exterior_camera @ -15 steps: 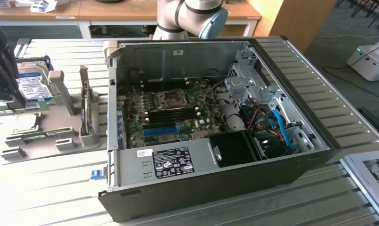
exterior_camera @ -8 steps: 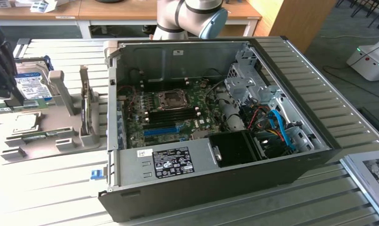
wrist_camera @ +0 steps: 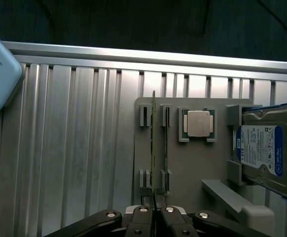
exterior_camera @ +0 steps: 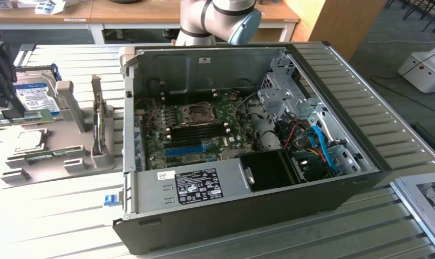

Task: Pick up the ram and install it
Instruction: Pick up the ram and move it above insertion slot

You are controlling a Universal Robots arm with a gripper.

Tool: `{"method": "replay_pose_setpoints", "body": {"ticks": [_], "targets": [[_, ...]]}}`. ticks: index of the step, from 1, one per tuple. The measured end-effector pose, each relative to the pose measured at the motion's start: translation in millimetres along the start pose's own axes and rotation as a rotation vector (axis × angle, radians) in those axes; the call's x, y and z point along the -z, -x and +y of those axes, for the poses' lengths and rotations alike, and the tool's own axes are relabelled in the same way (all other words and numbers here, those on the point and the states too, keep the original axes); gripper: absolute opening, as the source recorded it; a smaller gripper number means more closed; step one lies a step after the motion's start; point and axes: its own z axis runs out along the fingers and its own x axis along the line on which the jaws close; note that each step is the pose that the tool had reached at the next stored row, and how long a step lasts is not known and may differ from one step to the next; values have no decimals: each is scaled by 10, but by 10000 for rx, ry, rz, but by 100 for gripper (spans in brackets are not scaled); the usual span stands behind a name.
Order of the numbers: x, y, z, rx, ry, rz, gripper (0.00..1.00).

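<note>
Black computer case (exterior_camera: 232, 216) lies open in the exterior view, close beside the grey holder (exterior_camera: 59, 168) on that view's left. In the wrist view the gripper (wrist_camera: 155, 211) is pinched on the thin green ram (wrist_camera: 153, 148), which is lifted out above the holder, where another stick (wrist_camera: 166, 148) still stands. I think a low sideways move could bump that stick.

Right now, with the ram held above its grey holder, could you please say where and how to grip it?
Keep the ram pinched across its flat faces at the upper long edge, from straight above. It hangs from the gripper above the holder, clear of the slots. The fingers are closed on it that way.
</note>
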Motion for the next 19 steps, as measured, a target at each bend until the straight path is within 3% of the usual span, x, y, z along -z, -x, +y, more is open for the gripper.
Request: {"method": "replay_pose_setpoints", "body": {"ticks": [19], "targets": [[207, 5, 7, -2, 0, 0, 12]]}}
